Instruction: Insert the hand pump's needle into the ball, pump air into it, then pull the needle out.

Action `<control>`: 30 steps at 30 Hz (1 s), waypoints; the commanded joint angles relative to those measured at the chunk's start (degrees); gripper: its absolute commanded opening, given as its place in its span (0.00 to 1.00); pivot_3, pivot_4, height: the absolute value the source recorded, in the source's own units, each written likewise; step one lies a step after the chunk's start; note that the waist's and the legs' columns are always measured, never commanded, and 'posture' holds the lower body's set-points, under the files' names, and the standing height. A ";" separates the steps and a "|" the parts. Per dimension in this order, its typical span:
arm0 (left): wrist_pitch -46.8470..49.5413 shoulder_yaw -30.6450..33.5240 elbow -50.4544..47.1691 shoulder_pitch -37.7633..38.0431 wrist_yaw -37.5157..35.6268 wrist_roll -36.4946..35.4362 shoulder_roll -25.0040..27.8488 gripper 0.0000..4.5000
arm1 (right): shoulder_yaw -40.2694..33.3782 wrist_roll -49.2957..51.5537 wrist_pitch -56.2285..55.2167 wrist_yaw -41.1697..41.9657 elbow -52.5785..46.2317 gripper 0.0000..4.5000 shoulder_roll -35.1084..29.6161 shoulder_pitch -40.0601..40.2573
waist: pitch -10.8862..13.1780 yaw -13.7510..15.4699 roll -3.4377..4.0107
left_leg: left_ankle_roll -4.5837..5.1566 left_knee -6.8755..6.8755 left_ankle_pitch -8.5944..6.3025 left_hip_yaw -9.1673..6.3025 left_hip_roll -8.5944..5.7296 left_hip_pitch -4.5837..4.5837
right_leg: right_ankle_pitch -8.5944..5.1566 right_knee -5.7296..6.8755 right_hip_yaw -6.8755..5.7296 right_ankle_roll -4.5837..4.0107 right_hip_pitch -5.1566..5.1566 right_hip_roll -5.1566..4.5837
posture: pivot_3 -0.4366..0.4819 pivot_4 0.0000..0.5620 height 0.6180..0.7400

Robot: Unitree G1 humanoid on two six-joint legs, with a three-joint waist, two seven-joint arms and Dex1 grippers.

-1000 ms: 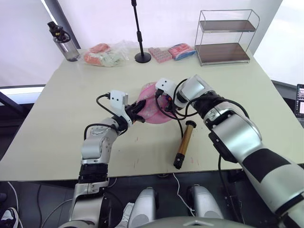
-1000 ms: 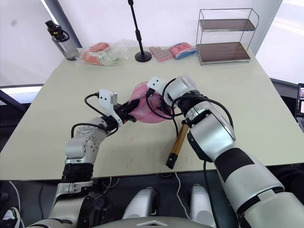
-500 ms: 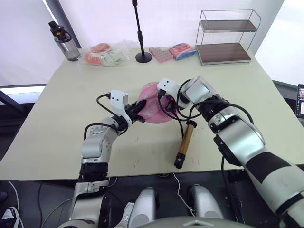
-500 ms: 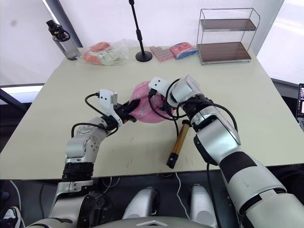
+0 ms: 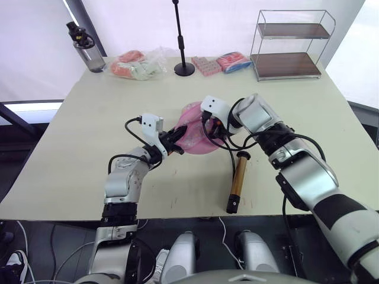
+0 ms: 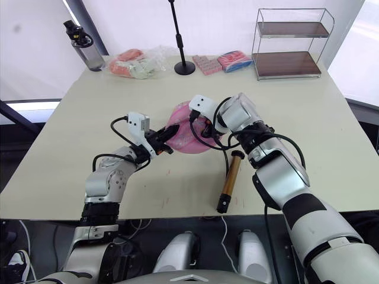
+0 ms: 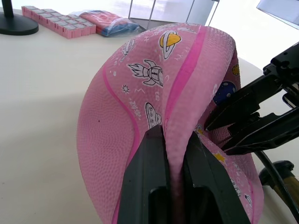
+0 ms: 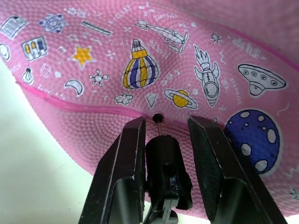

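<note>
The pink ball [image 5: 195,135], soft and dented, with cartoon prints, sits mid-table. My left gripper [image 7: 174,140] is shut on a folded ridge of its near-left side. My right gripper [image 8: 166,122] is part-open around the black fitting [image 8: 164,154] of the needle [image 8: 160,125]. The pin's tip meets the small valve hole [image 8: 157,116] on the ball's pink seam; how deep it goes I cannot tell. The gold-bronze hand pump [image 5: 238,177] lies on the table to the ball's right. Its black hose [image 5: 230,155] loops up to my right gripper [image 5: 208,130].
Along the back of the table [image 5: 71,148] stand a water bottle [image 5: 86,50], a clear bag of packets [image 5: 137,64], a black stand base [image 5: 184,70], pink and blue packets [image 5: 220,62] and a two-shelf wire rack [image 5: 290,47].
The whole picture has shifted slightly, so the camera moved. Both grippers, the ball and the pump keep the same places relative to one another.
</note>
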 commanded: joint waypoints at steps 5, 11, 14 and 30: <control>2.24 -5.12 3.91 2.31 -2.03 1.12 -0.96 0.00 | -0.65 4.29 0.61 5.46 -17.80 0.32 -5.89 4.23 | 0.03 0.24 0.05 | 0.00 -0.10 0.00 -0.05 0.00 -0.05 | -0.01 -0.11 -0.07 0.03 0.00 0.00 | 0.48 0.27 0.93; 2.23 -5.11 4.06 2.25 -2.24 1.29 -0.87 0.00 | -3.25 8.88 0.98 5.96 -27.25 0.32 -9.14 8.49 | 0.03 0.46 0.05 | 0.00 -0.24 0.01 -0.06 0.00 -0.04 | 0.00 -0.27 -0.11 0.03 0.03 -0.01 | 0.48 0.27 0.93; 2.20 -5.02 4.25 2.12 -2.33 1.33 -0.75 0.00 | -4.29 11.27 2.25 6.27 -31.51 0.32 -11.27 10.72 | 0.03 0.57 0.05 | -0.01 -0.28 0.01 -0.05 0.00 -0.05 | 0.01 -0.34 -0.12 0.03 0.04 -0.02 | 0.48 0.27 0.93; 2.34 -5.18 3.76 2.17 -2.26 1.16 -0.23 0.00 | -7.73 17.48 1.87 -0.55 -35.25 0.32 -15.46 18.45 | 0.03 1.46 0.05 | 0.00 -0.52 0.01 -0.01 0.01 -0.01 | 0.02 -0.61 -0.14 0.01 0.09 -0.02 | 0.48 0.27 0.93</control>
